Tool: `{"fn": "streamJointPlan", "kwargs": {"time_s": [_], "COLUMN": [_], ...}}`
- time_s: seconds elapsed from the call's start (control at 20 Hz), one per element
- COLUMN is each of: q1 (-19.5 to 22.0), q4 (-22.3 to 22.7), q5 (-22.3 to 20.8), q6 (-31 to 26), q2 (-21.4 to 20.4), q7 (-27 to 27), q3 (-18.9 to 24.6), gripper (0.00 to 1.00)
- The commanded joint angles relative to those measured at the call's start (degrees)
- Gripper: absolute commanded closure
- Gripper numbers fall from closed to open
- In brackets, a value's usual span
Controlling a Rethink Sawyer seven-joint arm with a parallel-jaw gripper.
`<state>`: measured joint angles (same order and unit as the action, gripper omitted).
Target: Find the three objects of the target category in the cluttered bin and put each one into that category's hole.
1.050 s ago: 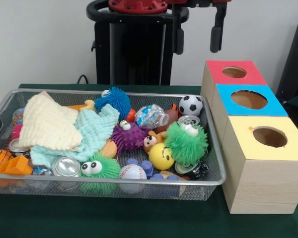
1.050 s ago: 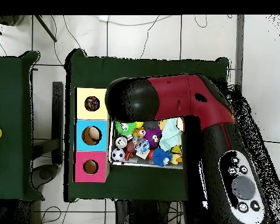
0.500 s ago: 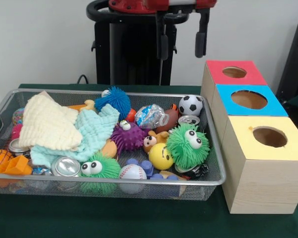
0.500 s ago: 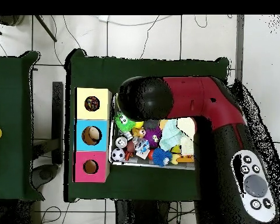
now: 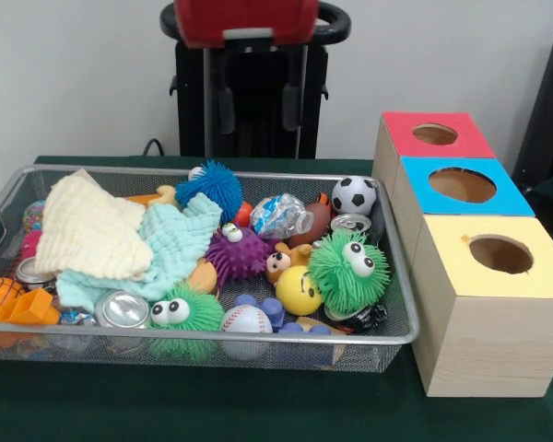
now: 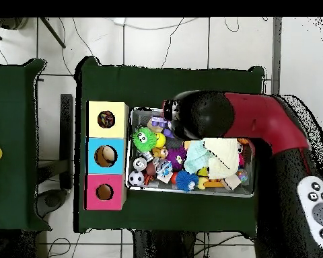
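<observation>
- The arm [image 6: 218,117] covers the wire bin's [image 6: 191,191] far portion in the overhead view.
- In the front view, towels [image 5: 120,235] bury the toys beneath them.
- The gripper [image 5: 256,101] blends against the dark pedestal.

Dark green counter [image 5: 258,410], wire mesh bin [image 5: 203,345] of toys resting on it, three wooden boxes [image 5: 484,318] with red, blue, yellow tops just beside the bin

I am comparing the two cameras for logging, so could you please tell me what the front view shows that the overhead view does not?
Only the front view shows the gripper clearly, open above the bin, and the baseball at the bin's near edge. Only the overhead view shows objects inside the yellow box and blue box. Both show the wire bin, the soccer ball and the cream cloth.
</observation>
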<state>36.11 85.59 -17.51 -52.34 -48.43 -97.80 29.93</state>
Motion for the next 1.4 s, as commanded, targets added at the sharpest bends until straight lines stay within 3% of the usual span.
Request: {"fn": "streamJointPlan", "kwargs": {"time_s": [0.05,0.4,0.65,0.9,1.25,1.4], "q1": [7.3,13.3,16.0,16.0,16.3,16.0], "q4": [4.2,1.5,1.3,1.3,7.6,8.0], "q5": [-1.9,-4.0,-6.9,-11.1,-17.6,-20.3], "q6": [1.0,-1.2,1.5,7.1,19.4,24.1], "q2": [3.9,7.5,10.7,15.8,18.7,21.0], "q7": [10.9,17.2,18.5,16.6,8.4,6.2], "q3": [1.3,3.8,4.7,4.4,2.6,1.4], "gripper": [0.00,0.00,0.00,0.00,0.00,0.00]}}
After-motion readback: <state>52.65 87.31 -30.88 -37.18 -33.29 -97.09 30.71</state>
